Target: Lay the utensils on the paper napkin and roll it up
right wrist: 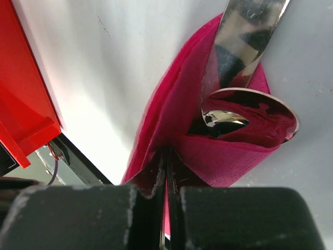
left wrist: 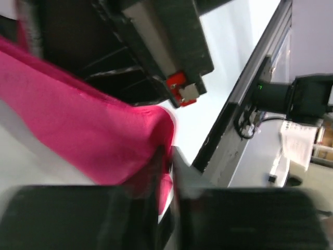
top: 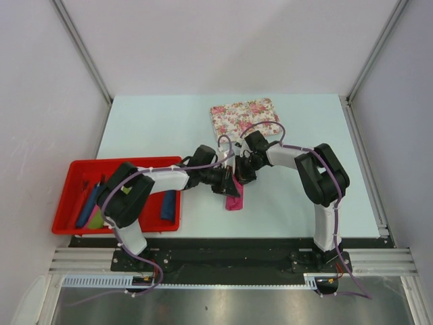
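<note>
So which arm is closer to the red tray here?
Left. The left arm has its elbow over the right end of the red tray. The right arm stands on the other side of the paper napkin, clear of the tray.

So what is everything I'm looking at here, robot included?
paper napkin: one, magenta-pink, table centre, folded around the cutlery
utensils: at least two, silvery, inside the napkin's fold
floral mat: one, white with pink roses, far side of the table
tray: one, red, near left
blue rolls: two, in the tray
green roll: one, in the tray, partly hidden
table: one, pale blue
left gripper: black, pinching the napkin
right gripper: black, pinching the napkin
</note>
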You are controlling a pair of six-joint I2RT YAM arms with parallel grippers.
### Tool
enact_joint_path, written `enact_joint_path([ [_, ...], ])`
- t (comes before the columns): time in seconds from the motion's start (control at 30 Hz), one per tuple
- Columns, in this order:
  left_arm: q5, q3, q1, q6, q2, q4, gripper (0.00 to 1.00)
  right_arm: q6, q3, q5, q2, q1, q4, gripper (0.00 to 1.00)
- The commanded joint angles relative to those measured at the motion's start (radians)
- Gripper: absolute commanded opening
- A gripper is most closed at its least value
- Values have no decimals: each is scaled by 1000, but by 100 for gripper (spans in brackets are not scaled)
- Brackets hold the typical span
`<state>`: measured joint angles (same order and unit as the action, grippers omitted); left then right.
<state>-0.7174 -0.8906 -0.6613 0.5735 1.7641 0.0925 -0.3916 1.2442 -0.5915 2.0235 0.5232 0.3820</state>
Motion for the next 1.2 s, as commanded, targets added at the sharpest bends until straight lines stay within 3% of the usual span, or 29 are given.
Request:
enact_joint_path([
  [0.0, 58, 47, 54, 6, -104, -25, 27, 34, -26, 142, 81, 18, -54, 0],
  [0.03, 93, 64, 75, 2, -129, -46, 31, 36, -26, 142, 81, 17, -54, 0],
  [0.13, 153, 87, 104, -26, -153, -143, 76, 36, -26, 139, 83, 14, -57, 0],
  [0.23, 168, 85, 118, -47, -149, -178, 84, 36, -25, 136, 84, 15, -58, 0],
  [0.87, 107, 124, 167, -18, -236, -178, 83, 27, -25, 134, 84, 12, -65, 0],
  [1.17, 82, 128, 170, -9, -137, -175, 63, 20, -20, 131, 90, 14, -69, 0],
])
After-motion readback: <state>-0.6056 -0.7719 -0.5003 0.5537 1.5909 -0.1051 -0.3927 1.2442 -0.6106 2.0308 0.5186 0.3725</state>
